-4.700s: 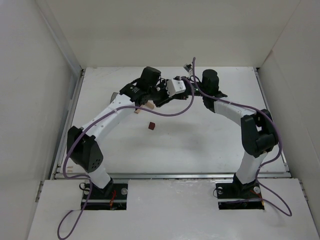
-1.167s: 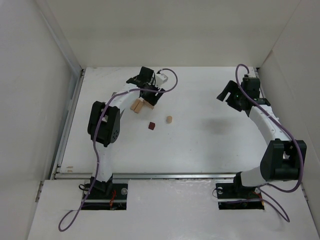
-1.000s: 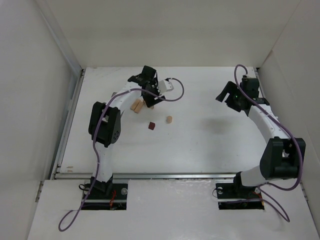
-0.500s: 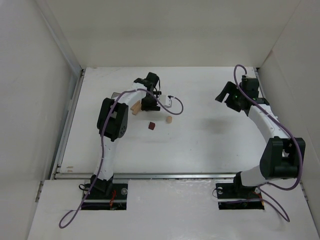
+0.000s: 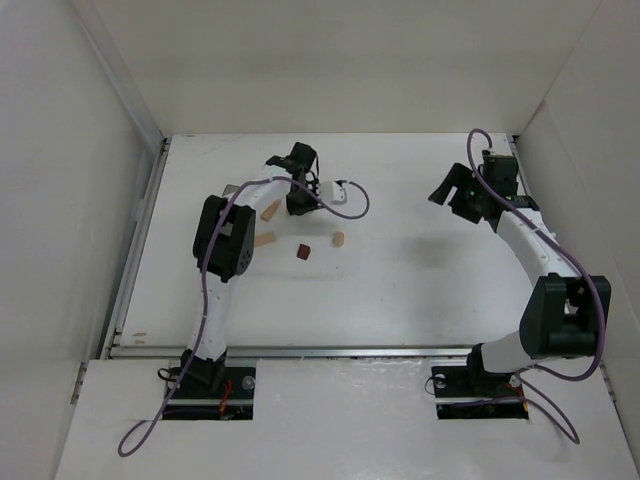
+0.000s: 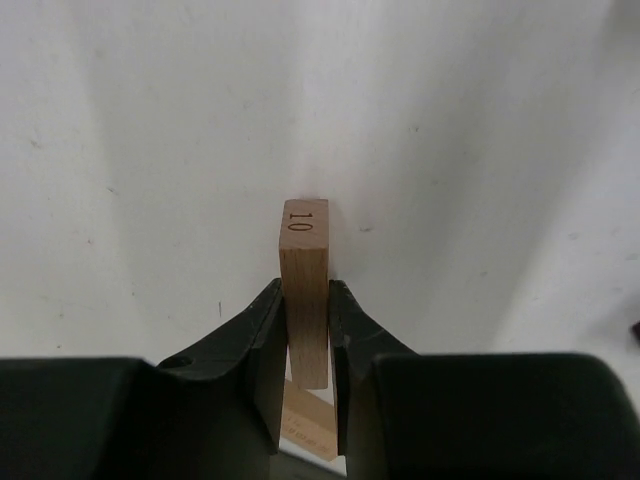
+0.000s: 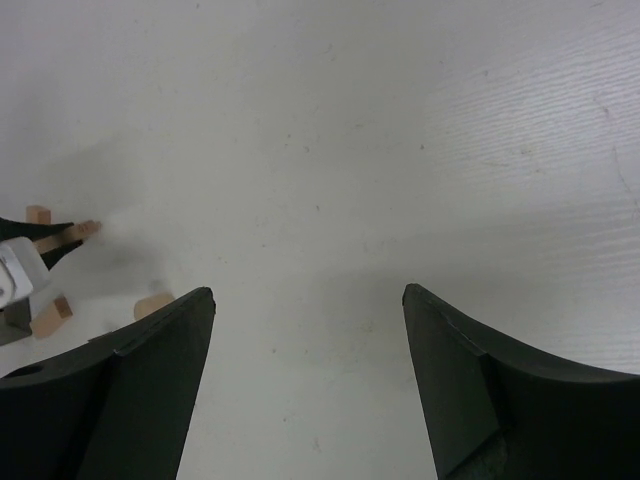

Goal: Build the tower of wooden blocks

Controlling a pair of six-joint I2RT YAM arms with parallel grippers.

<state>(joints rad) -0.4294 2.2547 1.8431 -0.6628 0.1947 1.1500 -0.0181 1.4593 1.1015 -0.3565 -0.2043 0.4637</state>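
Note:
In the left wrist view my left gripper is shut on a pale wood block marked "10", held on edge over the white table. A second pale block lies under the jaws. From above, the left gripper sits at the back left and hides the held block. Around it lie a pale block, another pale block, a short pale block and the dark red-brown cube, all apart. My right gripper is open and empty at the back right, far from the blocks.
White walls enclose the table on three sides, and a metal rail runs along its near edge. A purple cable loops off the left wrist. The right wrist view shows the left gripper and pale blocks far off at its left.
My left gripper has turned over the blocks and shut on a pale block. A pale block now shows beside the left arm's elbow. The right arm has moved away to the back right.

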